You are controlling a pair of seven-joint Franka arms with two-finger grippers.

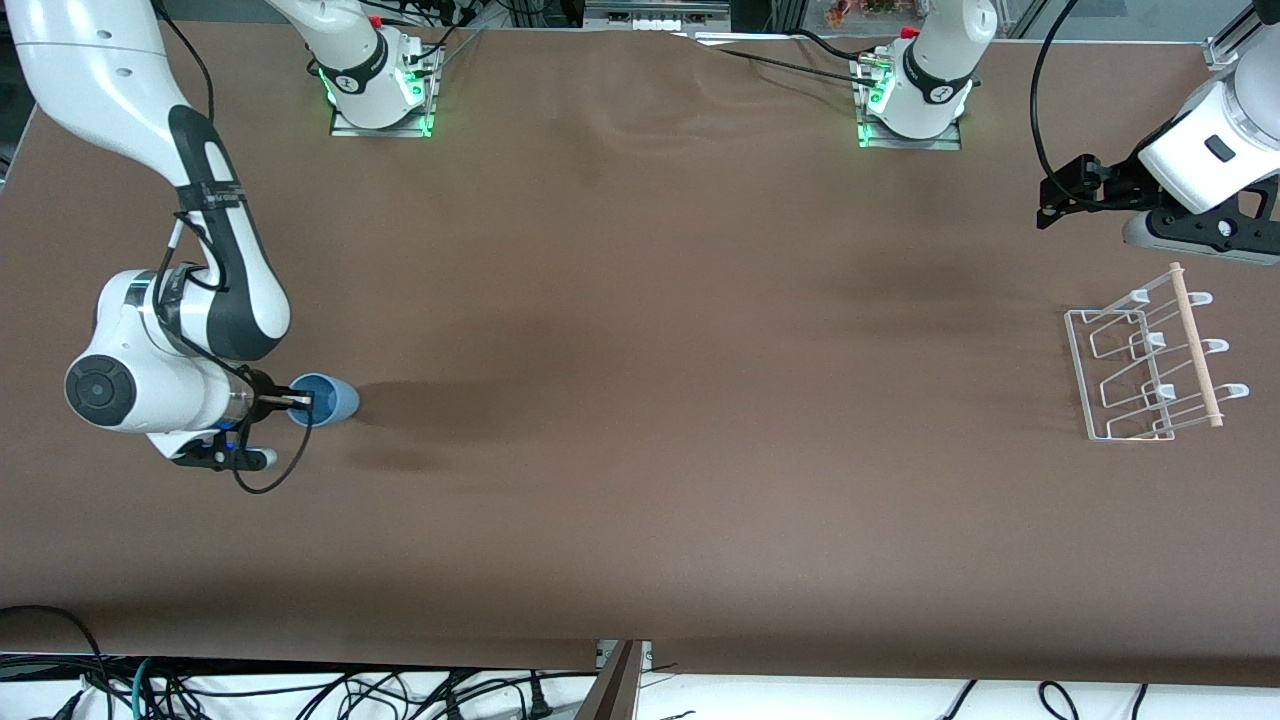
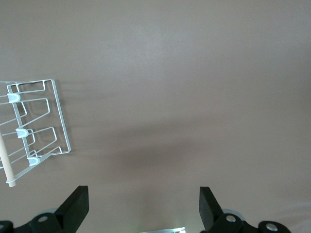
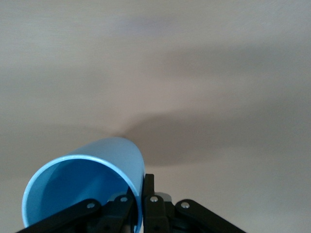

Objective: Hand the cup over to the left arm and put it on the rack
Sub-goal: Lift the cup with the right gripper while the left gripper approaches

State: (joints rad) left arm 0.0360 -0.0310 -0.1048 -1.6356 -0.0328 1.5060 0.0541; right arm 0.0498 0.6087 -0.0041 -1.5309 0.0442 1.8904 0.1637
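The light-blue cup point(image 1: 325, 399) is upright near the right arm's end of the table, its mouth toward my right gripper point(image 1: 300, 401). The right gripper is shut on the cup's rim, one finger inside and one outside; in the right wrist view the cup point(image 3: 87, 182) fills the lower corner at the gripper point(image 3: 142, 194). The white wire rack point(image 1: 1150, 365) with its wooden rod stands at the left arm's end of the table and shows in the left wrist view point(image 2: 36, 128). My left gripper point(image 1: 1050, 205) is open and empty above the table beside the rack; its own view shows it point(image 2: 143, 208) wide apart.
The two arm bases point(image 1: 380, 85) point(image 1: 915, 95) stand along the table edge farthest from the front camera. A black cable loop point(image 1: 270, 470) hangs from the right wrist. The brown table point(image 1: 700, 400) stretches bare between cup and rack.
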